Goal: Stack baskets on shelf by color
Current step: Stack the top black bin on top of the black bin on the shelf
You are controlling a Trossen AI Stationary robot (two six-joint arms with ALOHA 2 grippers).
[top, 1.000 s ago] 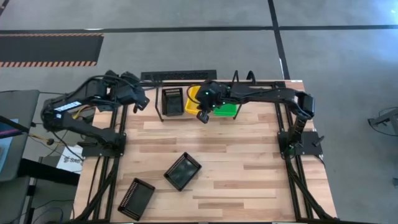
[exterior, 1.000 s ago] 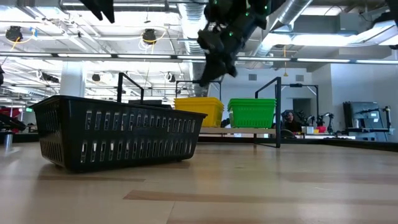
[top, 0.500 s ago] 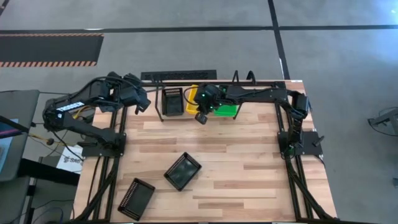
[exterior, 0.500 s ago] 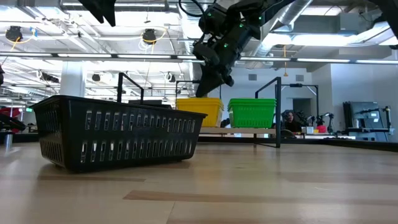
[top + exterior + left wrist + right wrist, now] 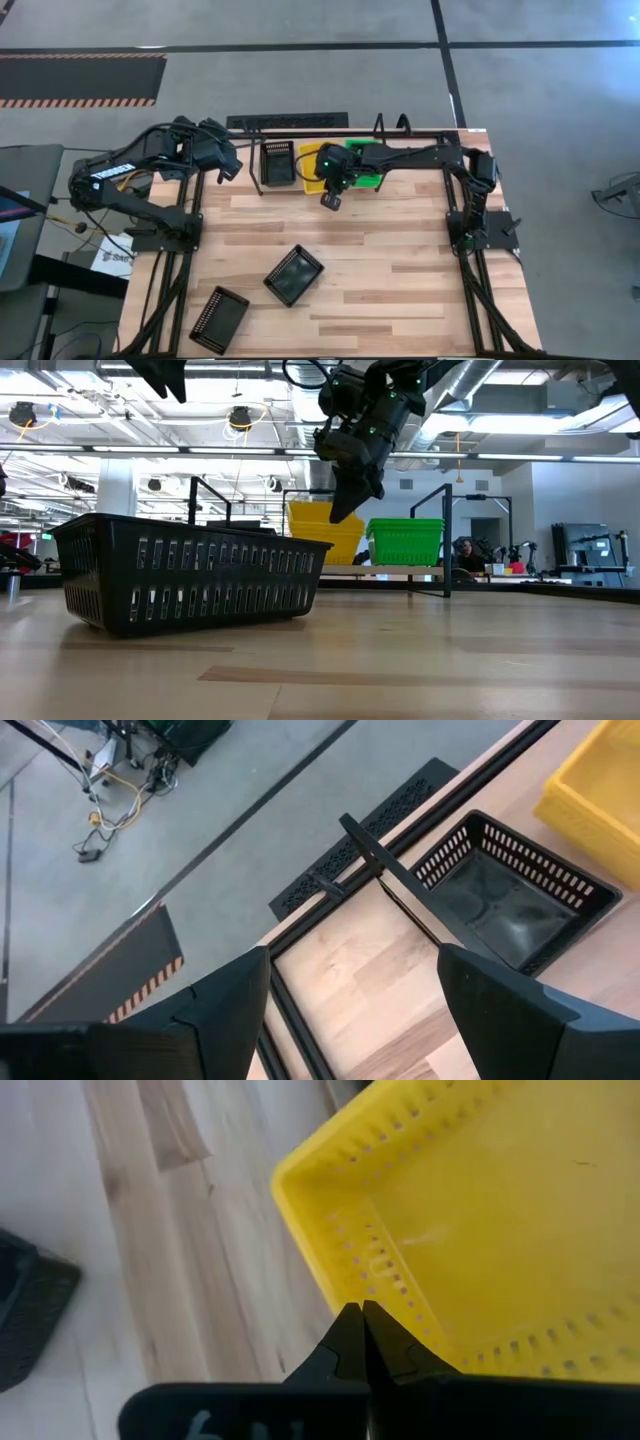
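Observation:
The shelf (image 5: 300, 133) stands along the table's far edge. Side by side on it sit a black basket (image 5: 277, 163), a yellow basket (image 5: 310, 170) and a green basket (image 5: 368, 176). In the low view the yellow basket (image 5: 318, 530) stands higher than the green basket (image 5: 405, 542) and looks tipped. My right gripper (image 5: 330, 200) is shut, with its tips at the yellow basket's near wall. My left gripper (image 5: 228, 165) hangs open in the air over the far left corner, beside the shelf's black basket (image 5: 510, 900). My right gripper sets its shut fingertips (image 5: 358, 1320) against the yellow basket's near wall (image 5: 385, 1275), a little way from the corner. They come slanting down from the table's right. Nothing is between the fingers. The basket stays on the shelf, tipped as the low view shows it.
A black basket (image 5: 293, 275) stands open side up on the middle of the table, large in the low view (image 5: 190, 585). Another black basket (image 5: 218, 318) lies near the front left corner. The shelf's upright tubes (image 5: 445, 530) rise beside the green basket.
My right gripper, staying shut, has sunk toward the yellow basket's near wall and tipped steeper. In the low view the yellow basket now stands higher than before, its top above the green one's.

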